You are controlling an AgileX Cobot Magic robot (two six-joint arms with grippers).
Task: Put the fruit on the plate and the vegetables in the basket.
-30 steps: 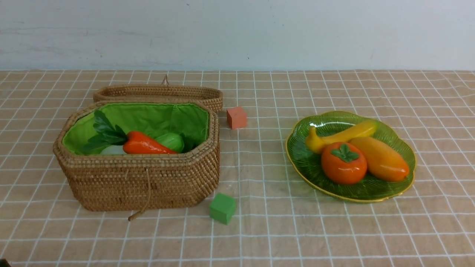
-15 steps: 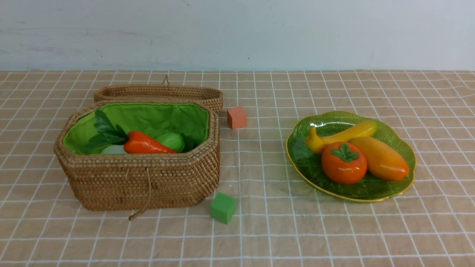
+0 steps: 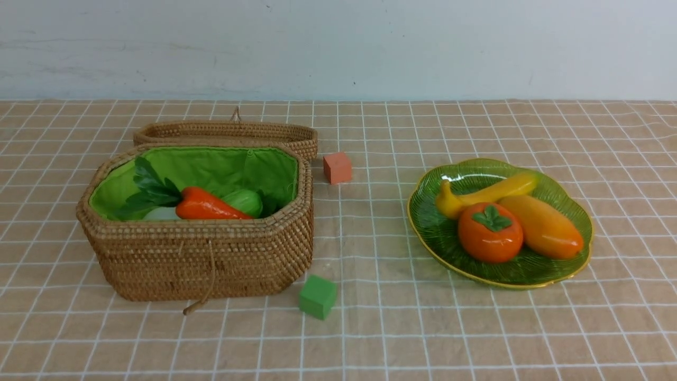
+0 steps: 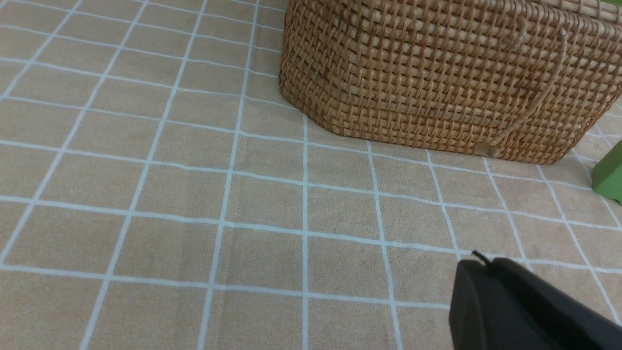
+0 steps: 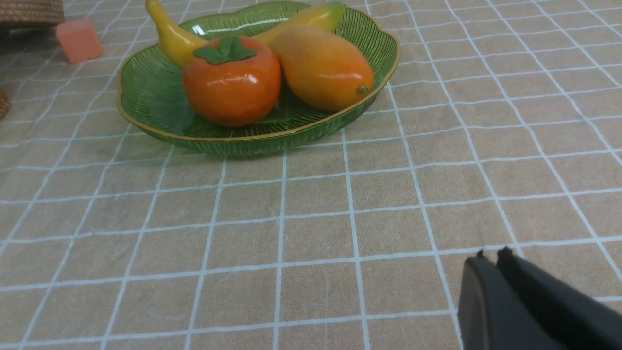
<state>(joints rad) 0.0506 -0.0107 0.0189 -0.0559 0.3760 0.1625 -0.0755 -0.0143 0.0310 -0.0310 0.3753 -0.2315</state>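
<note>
The wicker basket (image 3: 201,259) stands at the left with its lid (image 3: 227,132) laid back. In it lie the carrot (image 3: 206,207), the light green gourd (image 3: 244,202) and the white radish (image 3: 161,213) with its leaves; the eggplant is hidden. The green plate (image 3: 439,233) at the right holds the banana (image 3: 489,193), the persimmon (image 3: 490,233) and the mango (image 3: 545,226). Neither gripper shows in the front view. My left gripper (image 4: 478,260) is shut and empty, low over the cloth near the basket (image 4: 437,82). My right gripper (image 5: 491,257) is shut and empty, short of the plate (image 5: 160,97).
A small orange cube (image 3: 337,168) sits behind the basket's right end and shows in the right wrist view (image 5: 78,40). A small green cube (image 3: 317,297) sits in front of the basket's right corner and shows in the left wrist view (image 4: 610,175). A checked tan cloth (image 3: 370,333) covers the table.
A dark bit of the left arm at the bottom left corner of the front view one second ago is gone. Nothing on the table has moved.
</note>
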